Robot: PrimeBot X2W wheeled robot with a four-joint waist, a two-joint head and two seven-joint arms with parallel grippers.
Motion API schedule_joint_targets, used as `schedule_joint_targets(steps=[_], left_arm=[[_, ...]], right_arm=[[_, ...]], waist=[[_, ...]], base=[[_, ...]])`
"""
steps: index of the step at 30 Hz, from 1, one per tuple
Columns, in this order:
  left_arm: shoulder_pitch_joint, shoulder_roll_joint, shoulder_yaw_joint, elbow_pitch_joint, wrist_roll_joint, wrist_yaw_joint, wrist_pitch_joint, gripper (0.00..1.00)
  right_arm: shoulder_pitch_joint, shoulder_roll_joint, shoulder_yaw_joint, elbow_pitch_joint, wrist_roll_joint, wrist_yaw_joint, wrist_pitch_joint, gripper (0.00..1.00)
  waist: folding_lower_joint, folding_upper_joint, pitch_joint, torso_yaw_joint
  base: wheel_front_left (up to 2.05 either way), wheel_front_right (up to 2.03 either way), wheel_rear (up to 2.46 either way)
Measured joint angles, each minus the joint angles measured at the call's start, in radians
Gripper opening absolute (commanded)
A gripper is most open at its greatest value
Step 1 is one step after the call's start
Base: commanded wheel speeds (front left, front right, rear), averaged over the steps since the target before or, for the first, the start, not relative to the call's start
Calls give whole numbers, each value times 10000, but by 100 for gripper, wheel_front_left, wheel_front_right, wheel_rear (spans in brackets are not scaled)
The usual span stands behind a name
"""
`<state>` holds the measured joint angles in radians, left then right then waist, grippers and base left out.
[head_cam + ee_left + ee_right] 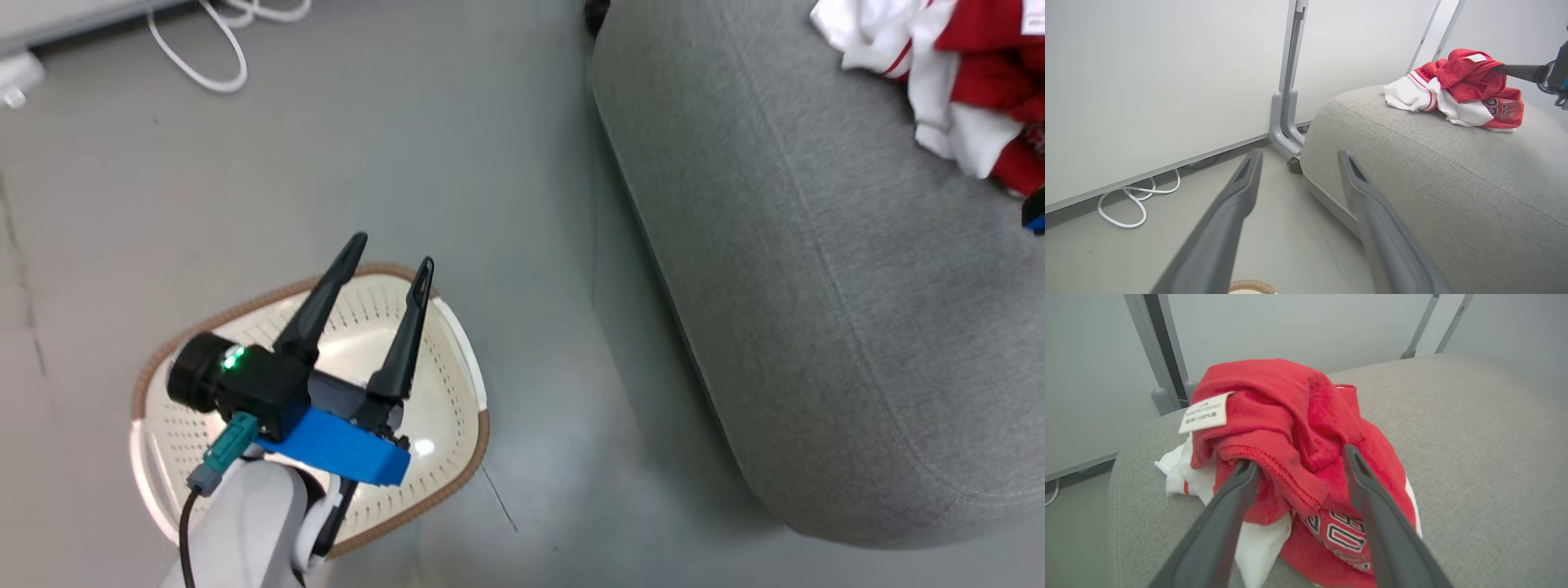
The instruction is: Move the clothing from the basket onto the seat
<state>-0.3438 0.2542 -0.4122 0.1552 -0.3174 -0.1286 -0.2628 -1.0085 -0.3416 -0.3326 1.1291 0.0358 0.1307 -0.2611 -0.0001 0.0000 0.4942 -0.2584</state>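
- The clothing (pixel 963 73) is seen heaped on the seat (pixel 816 286), at the upper right of the head view.
- The right gripper (pixel 1299 456) is shown at the centre of its wrist view, fingers spread apart, with red fabric bunched between and over the tips.
- The left gripper (pixel 393 249) is held above the basket (pixel 445 392) at the lower left, fingers apart and nothing gripped.
- The basket is set on the floor (pixel 531 163), apart from the seat.
- A white cable (pixel 204 65) is seen at the upper left.

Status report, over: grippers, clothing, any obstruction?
Left gripper open, empty, over basket. Right gripper open, jaws straddling clothing on the seat. White cable on floor, far off.
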Motion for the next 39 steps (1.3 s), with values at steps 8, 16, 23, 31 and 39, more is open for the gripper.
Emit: schedule_joint_targets(steps=[8,16,23,31,39], left_arm=[[1202,-750,723,301,-188,-2,0,100],[2161,-1058,1220,447,-376,-2,0,100],[2909,-1145,1756,686,-451,-2,0,100],[3711,-1129,2951,922,-504,-4,-2,100],[3934,-1250,3440,1112,-418,-4,0,100]], right_arm=[[1123,96,872,-276,224,0,96,100],[2733,489,1787,-1475,1145,0,136,100],[4803,872,2117,-3338,1444,0,265,100],[7617,2073,2324,-6867,780,0,780,100],[9064,2690,2863,-8646,585,0,1283,100]], waist=[[-1,0,-1870,313],[-2,1,-3300,792],[-2,0,-4256,1496],[-2,1,-5158,2291],[-1,1,-5317,2691]], base=[[0,0,0],[0,0,0],[0,0,0],[0,0,0],[0,0,0]])
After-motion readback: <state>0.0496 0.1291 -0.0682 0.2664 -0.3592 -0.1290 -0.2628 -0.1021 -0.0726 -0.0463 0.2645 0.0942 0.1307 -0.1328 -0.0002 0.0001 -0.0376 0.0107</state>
